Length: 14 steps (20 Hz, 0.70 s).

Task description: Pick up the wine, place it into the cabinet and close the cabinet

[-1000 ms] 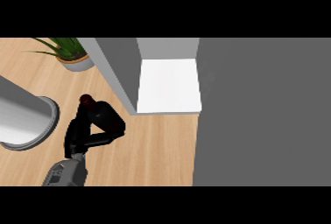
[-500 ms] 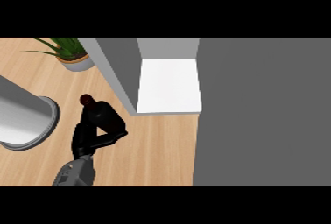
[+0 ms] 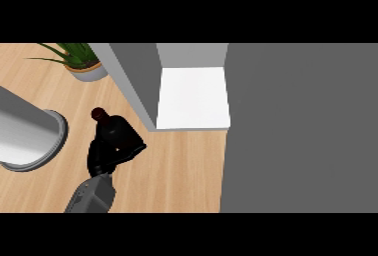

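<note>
The biggest thing in sight is a broad dark grey panel (image 3: 299, 130) that fills the whole right side of the scene, from far to near. Whether it is the cabinet's door or some other surface I cannot tell from here. Left of it lies the wooden counter (image 3: 173, 175), pale and bare towards the near edge.

The cabinet (image 3: 192, 97) stands open at the far middle, its white shelf floor showing between a grey side wall on the left and the dark panel on the right.

At the left edge a large grey cylinder with a flared rim (image 3: 26, 137) rests on the counter, cut off by the border of the view. In the far left corner stands a potted plant (image 3: 80, 61), green leaves in a grey pot, just beside the cabinet's wall.

One grey forearm (image 3: 92, 194) comes up from the near edge, left of centre. Which arm it is cannot be settled from this view alone. Its black hand (image 3: 111, 147) is curled round the wine (image 3: 98, 114), whose dark red top shows just past the fingers. The bottle is over the counter, left of the cabinet's side wall and near its front corner, outside the opening. No other hand is visible.
</note>
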Tool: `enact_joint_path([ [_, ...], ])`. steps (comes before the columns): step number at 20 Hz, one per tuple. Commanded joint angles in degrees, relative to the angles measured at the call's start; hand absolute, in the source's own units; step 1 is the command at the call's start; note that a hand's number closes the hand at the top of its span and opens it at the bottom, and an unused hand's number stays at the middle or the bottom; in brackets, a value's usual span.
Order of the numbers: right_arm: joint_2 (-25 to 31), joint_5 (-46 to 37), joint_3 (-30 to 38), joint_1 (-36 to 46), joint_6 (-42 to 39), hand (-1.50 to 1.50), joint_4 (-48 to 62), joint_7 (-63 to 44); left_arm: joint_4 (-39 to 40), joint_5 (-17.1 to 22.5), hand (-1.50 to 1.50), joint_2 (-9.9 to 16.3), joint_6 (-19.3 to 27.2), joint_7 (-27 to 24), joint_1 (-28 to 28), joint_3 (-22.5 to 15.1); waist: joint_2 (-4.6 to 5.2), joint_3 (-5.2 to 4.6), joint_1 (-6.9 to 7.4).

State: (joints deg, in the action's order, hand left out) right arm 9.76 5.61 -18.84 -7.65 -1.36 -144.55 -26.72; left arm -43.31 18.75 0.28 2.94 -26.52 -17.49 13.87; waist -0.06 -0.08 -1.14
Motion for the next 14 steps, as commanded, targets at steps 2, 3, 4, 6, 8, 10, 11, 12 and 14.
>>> enact_joint_path([
  [2,0.46,1.69,-0.78,-2.31,1.64,-1.50,-13.45,-6.86,2.20,3.10,-1.50,-0.26,-2.36,-2.60,-0.51,-1.65,-0.09,0.02,0.28],
  [3,1.53,4.12,0.77,-3.61,-0.20,-1.50,-13.28,-5.06,3.58,1.52,-1.50,-0.27,-0.70,-1.94,-3.70,-0.37,-0.02,0.05,0.05],
  [4,0.68,4.39,2.07,-3.74,-0.42,-1.50,-10.81,-1.81,5.65,1.73,-1.50,1.71,-3.94,-2.53,-3.03,0.66,0.06,0.06,0.16],
  [6,2.47,6.68,2.91,-4.19,-0.79,-1.50,-14.47,-5.87,7.24,0.72,-1.50,0.07,0.27,-3.93,-5.98,0.78,0.10,0.03,-0.33],
  [8,3.10,8.32,6.07,-0.84,-0.73,-1.50,-14.77,-7.36,5.81,1.58,1.50,1.06,-2.11,-3.79,-4.42,0.94,0.06,0.03,0.11],
  [10,3.01,8.20,5.21,-4.74,-1.92,-1.50,-14.42,-4.97,6.88,2.23,1.50,-0.26,-2.57,-3.28,-5.58,0.12,-0.02,0.07,-0.17],
  [11,1.28,6.41,2.54,-2.31,0.18,-1.50,-14.31,-7.30,6.66,2.94,1.50,-0.26,-2.29,-6.38,-3.30,-3.17,-0.12,0.01,0.01],
  [12,1.55,7.36,5.04,-0.68,-0.24,-1.50,-12.72,-6.15,8.00,1.18,1.50,0.99,0.60,-3.82,-9.20,-0.16,0.10,0.03,-0.20],
  [14,1.80,7.15,3.50,-7.48,-3.02,-1.50,-12.70,-1.08,8.62,-0.06,1.50,-0.03,0.90,-6.59,-6.39,-1.16,-0.03,0.10,-0.34],
])
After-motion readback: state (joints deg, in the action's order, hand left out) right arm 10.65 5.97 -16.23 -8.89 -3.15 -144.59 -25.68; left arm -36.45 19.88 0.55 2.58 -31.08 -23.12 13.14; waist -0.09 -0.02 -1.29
